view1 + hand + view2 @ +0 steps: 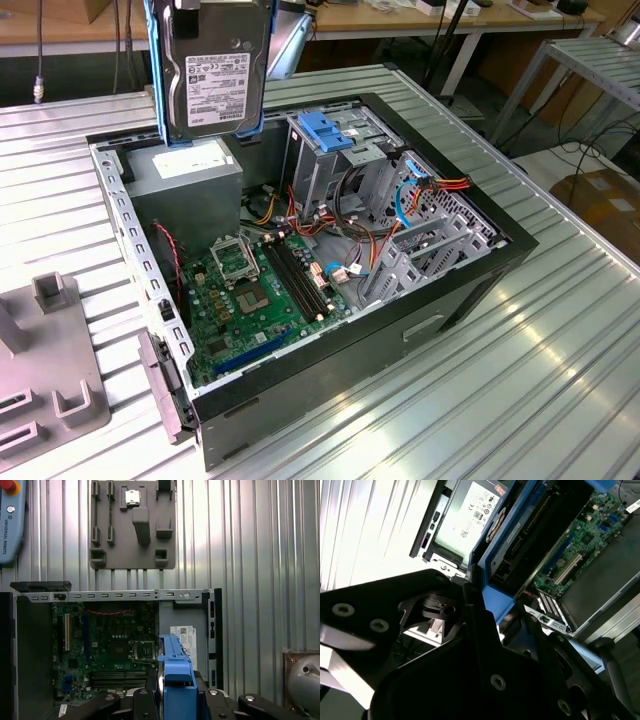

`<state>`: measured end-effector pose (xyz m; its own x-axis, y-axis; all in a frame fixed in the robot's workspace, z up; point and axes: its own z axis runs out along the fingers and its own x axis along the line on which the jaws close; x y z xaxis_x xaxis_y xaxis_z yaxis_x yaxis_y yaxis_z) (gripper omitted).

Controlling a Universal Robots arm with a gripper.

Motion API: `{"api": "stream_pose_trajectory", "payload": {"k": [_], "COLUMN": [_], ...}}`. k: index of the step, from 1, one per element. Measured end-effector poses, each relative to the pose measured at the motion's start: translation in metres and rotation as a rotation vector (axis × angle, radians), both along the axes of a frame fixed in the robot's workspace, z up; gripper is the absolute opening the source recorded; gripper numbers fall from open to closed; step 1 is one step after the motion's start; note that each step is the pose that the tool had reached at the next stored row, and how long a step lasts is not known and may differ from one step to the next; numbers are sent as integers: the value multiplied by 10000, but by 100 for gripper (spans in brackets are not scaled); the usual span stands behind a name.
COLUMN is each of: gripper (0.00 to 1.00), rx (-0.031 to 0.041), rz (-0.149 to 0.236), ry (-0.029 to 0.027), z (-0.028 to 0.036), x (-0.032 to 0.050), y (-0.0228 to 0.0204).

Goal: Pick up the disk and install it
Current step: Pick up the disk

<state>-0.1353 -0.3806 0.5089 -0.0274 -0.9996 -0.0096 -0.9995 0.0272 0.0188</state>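
Hanging upright in the air over the grey power-supply box, the disk is pinched by one of its blue side rails in the gripper, whose black fingers press against both faces of that rail in the first wrist view. It is near the drive cage but clear of it, on the exterior view's left.

The main risk, as I judge it, is the hold itself. The plastic rails can flex, and a grip placed high on a heavy slab lets it swing or slip, which would drop it onto the motherboard below. A tilted approach could jam the rails against the cage walls. The loose red and orange cables beside the cage could snag or get trapped (they lie close to the opening).

The open computer case lies on its side on a ribbed metal table, bright with glare. Whether the case is fastened down I cannot tell; if not, a hard push might slide it. A grey fixture plate rests just beside it. Around the table is a workshop with wooden benches behind and a cardboard box on the floor.
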Motion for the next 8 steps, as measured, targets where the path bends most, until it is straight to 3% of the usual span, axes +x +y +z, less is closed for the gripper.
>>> {"api": "stream_pose_trajectory", "payload": {"k": [8], "gripper": [37], "rx": [-4], "rz": [0], "ry": [-1], "z": [-3], "x": [53], "y": [-103]}}
